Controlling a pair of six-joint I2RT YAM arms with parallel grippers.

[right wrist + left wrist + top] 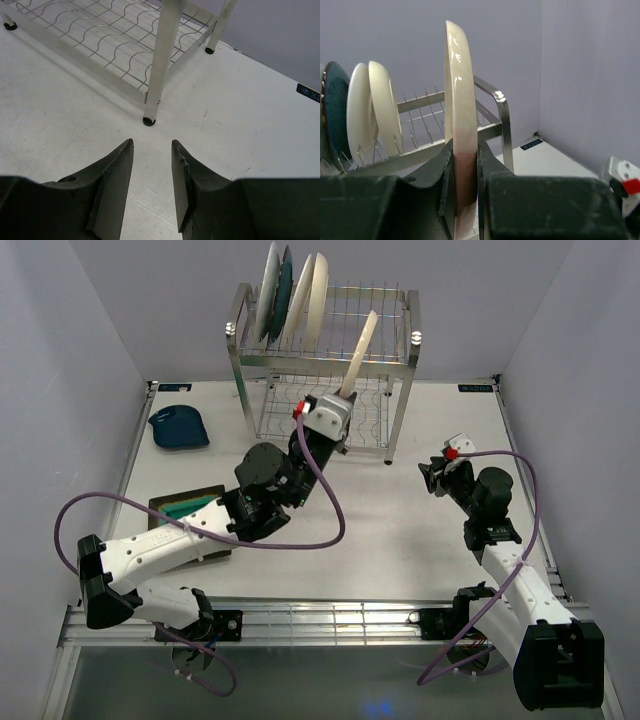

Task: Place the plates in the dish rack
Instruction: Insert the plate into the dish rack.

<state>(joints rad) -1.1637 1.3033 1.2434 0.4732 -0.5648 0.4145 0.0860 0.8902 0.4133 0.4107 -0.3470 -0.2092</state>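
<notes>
My left gripper (346,398) is shut on the lower edge of a pale pink plate (361,348) and holds it upright and edge-on in front of the dish rack's (400,345) upper tier. In the left wrist view the plate (457,90) stands between my fingers (492,165). Several plates stand in the upper tier's left end: white and dark teal (283,290) and cream (316,295). A small dark blue dish (178,427) lies at the far left. A square green dark-rimmed plate (183,508) lies partly under my left arm. My right gripper (436,476) is open and empty.
In the right wrist view my open gripper (152,145) hovers over bare table just before the rack's front right post (161,60) and its wavy wire lower shelf (100,25). Grey walls enclose the table on three sides.
</notes>
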